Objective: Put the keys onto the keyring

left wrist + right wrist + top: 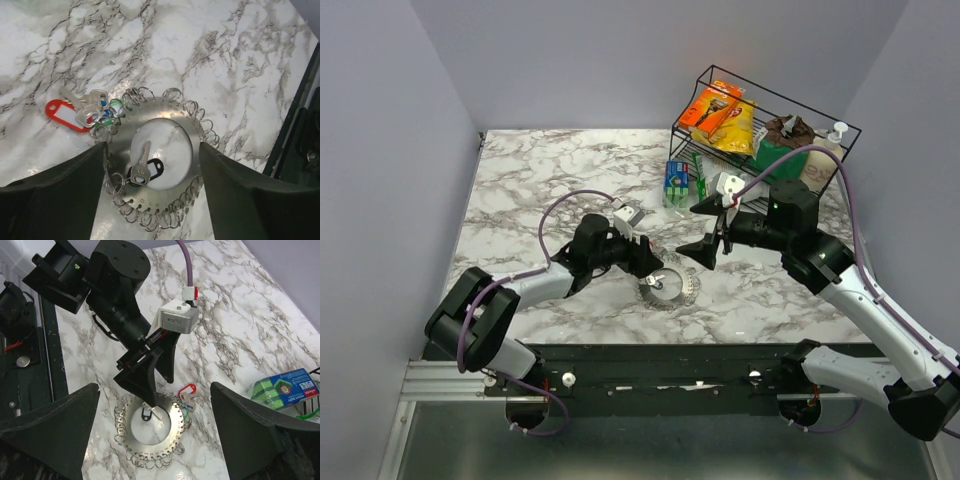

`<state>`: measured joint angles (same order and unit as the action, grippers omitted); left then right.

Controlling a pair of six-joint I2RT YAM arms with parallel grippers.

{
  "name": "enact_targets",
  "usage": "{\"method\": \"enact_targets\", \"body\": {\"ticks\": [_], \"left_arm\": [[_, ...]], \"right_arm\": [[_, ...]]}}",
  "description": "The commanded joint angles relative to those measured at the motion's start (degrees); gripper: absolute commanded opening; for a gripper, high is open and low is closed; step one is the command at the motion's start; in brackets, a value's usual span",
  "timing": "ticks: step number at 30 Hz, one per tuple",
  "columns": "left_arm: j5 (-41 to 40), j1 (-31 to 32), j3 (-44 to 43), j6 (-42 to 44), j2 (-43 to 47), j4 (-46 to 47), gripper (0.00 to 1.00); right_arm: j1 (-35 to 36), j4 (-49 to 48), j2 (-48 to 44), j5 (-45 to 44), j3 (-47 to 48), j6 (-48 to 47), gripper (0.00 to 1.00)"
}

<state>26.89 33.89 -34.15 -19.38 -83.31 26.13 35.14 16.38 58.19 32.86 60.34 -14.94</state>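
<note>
The keyring (165,107) is a flat silver ring plate with several small split rings along its rim, lying on the marble table; it also shows in the top view (688,290) and the right wrist view (150,450). One silver key (142,167) with a black tag lies in its centre hole. A bunch of keys (95,112) with a red tag and blue and green heads lies at its rim. My left gripper (150,200) is open just above the ring, its fingers astride it. My right gripper (155,440) is open and empty, higher up and to the right (708,228).
A black wire rack (770,120) with snack packets and a bottle stands at the back right. A blue and green box (677,178) lies in front of it. The black frame (300,125) runs along the table's near edge.
</note>
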Motion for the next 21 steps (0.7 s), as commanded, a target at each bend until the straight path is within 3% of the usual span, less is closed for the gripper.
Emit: {"method": "enact_targets", "body": {"ticks": [1,4,13,21], "left_arm": [[-3.59,0.39,-1.62,1.18,1.03,-3.45,0.9],[-5.53,0.39,-1.36,1.19,4.89,-3.8,0.99],[-8.61,0.21,-0.83,1.18,16.06,-3.63,0.99],[-12.56,0.21,-2.85,0.22,17.65,-6.79,0.99]], "right_arm": [[-0.24,-1.44,-0.45,1.33,-0.57,0.88,1.0],[-0.24,-1.62,-0.89,1.15,-0.75,1.32,1.0],[-0.24,-2.67,-0.36,1.68,-0.92,2.02,1.0],[-0.24,-3.37,0.17,2.03,-1.01,2.55,1.0]]}}
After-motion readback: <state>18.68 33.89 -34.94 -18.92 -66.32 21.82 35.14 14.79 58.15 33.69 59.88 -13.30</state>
